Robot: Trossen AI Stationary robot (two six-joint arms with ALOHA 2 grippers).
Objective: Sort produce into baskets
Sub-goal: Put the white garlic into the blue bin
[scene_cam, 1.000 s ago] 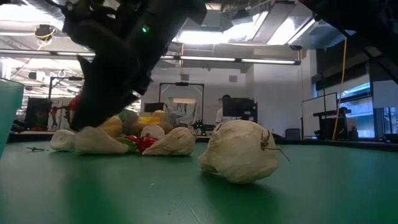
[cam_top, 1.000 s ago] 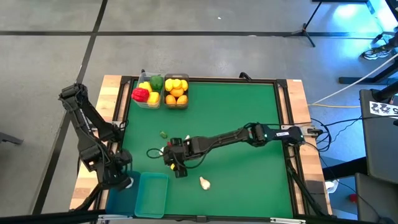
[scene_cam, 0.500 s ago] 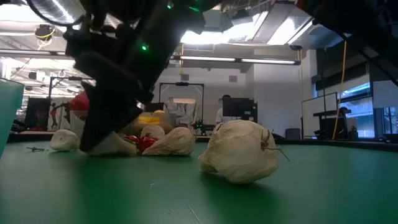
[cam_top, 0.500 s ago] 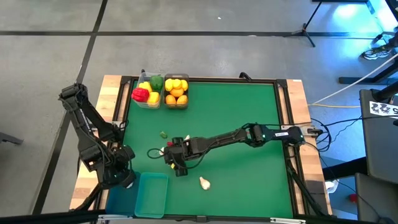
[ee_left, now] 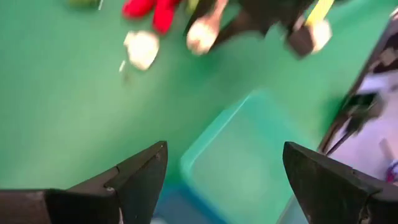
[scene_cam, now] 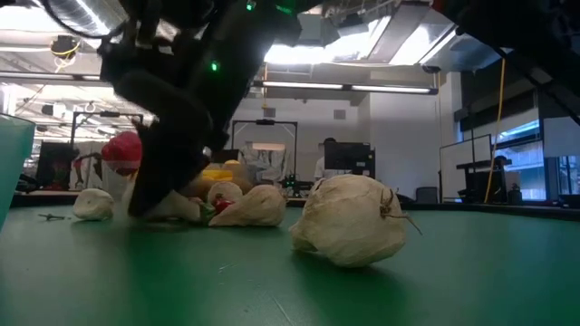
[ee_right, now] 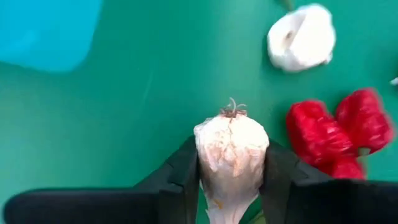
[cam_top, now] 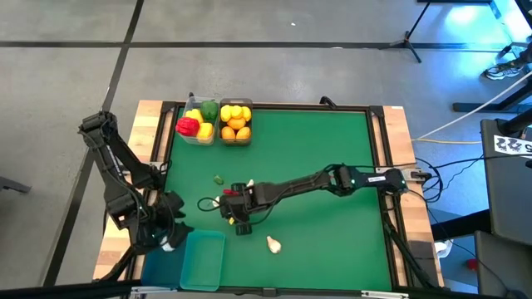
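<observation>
Two claws are seen over the green surface [cam_top: 332, 141]. The right claw [ee_right: 231, 186] is pinched onto a white garlic bulb [ee_right: 231, 158], one finger pressed on each side of it, root end pointing away from the wrist. Just beside that claw a pair of red chilies [ee_right: 339, 132] is seen on the mat, and a little farther ahead of it a second garlic bulb [ee_right: 301, 37]. In the high view the right claw [cam_top: 237, 218] is placed low near the middle of the surface, with a small green chili [cam_top: 219, 178] just beyond it and a loose garlic bulb [cam_top: 273, 243] lying near it toward the front edge. In the low view that loose bulb [scene_cam: 349, 220] is shown large in front, apart from the cluster of garlic under the dark arm.

The left claw [ee_left: 225, 171] is held wide with nothing between its fingers [ee_left: 140, 174], above the teal basket [ee_left: 249, 162]. In the high view it [cam_top: 170, 228] is found at the front left corner, just beside the teal basket [cam_top: 204, 259], which is seen without produce inside; a bluer basket [cam_top: 160, 267] is partly hidden under the arm next to it.

Well away from both claws, at the far edge, two clear baskets are set touching: one [cam_top: 198, 134] filled with red, yellow and green peppers, the other [cam_top: 236, 137] with lemons and oranges.
</observation>
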